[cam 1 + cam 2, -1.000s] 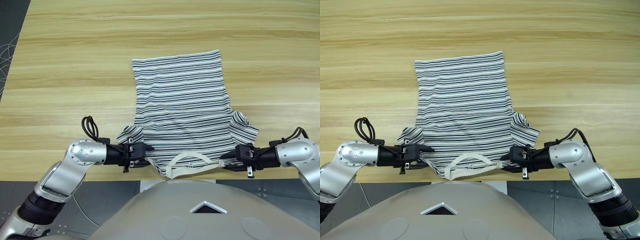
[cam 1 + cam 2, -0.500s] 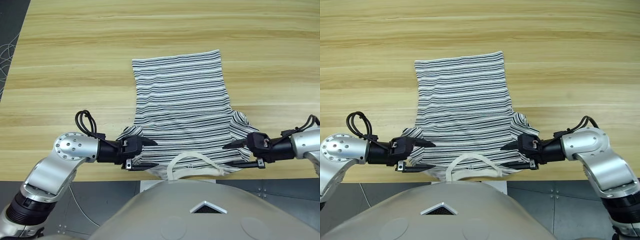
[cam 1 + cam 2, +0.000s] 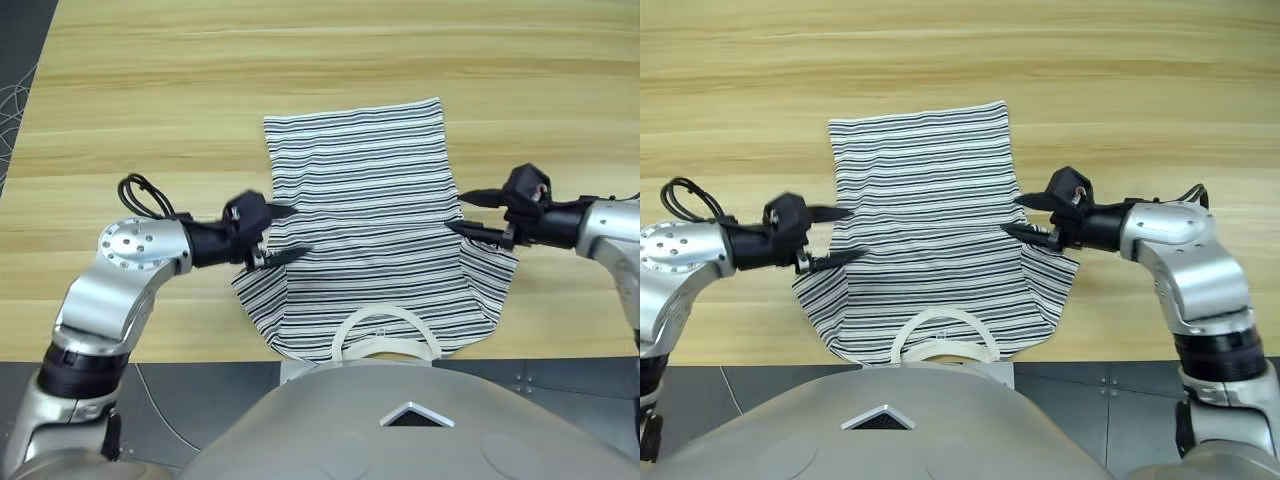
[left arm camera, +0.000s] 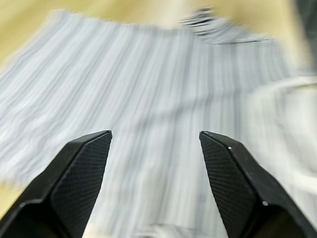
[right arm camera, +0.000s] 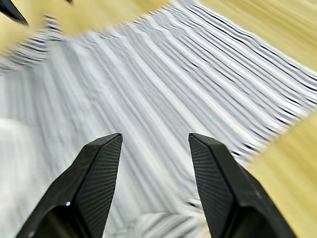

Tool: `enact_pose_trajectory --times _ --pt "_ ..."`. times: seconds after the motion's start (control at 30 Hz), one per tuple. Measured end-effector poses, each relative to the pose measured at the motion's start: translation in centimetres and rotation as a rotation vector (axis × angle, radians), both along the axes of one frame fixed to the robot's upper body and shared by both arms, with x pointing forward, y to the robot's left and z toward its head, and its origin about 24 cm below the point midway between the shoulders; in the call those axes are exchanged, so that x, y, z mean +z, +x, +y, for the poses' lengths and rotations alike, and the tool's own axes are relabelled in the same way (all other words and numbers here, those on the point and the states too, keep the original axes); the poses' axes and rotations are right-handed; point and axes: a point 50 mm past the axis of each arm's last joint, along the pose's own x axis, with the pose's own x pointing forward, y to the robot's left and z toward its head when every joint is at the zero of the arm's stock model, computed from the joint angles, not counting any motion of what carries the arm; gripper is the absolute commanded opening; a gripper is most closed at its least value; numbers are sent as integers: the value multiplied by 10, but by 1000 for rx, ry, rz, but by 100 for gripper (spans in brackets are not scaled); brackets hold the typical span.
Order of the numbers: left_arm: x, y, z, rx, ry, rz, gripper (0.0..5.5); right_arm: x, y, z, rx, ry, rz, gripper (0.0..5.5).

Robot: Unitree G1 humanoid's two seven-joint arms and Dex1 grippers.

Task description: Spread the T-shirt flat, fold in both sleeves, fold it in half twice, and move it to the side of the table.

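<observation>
The black-and-white striped T-shirt (image 3: pixel 365 210) lies on the light wooden table (image 3: pixel 150 100), its cream ribbed collar (image 3: pixel 385 309) at 6 o'clock by the near edge. The left gripper (image 3: pixel 300 231) sits at the shirt's 9 o'clock edge, the right gripper (image 3: pixel 452 211) at 3 o'clock. Both have their fingers partly open, gripping nothing.
</observation>
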Motion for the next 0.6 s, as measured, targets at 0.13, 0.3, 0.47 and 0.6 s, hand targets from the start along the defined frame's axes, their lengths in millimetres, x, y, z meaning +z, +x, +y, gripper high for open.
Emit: enact_pose_trajectory --times 0.13,0.3,0.47,0.6 --pt "-24 23 -12 99 60 -23 329 -23 17 17 -47 -62 -15 248" --pt "-37 33 -24 143 43 -1 329 -34 24 26 -64 -47 13 248" --pt "-32 38 -28 167 13 -41 329 -21 38 32 -146 28 -91 248" --pt "-32 39 -28 182 7 -48 329 -23 41 33 -174 8 -108 248"
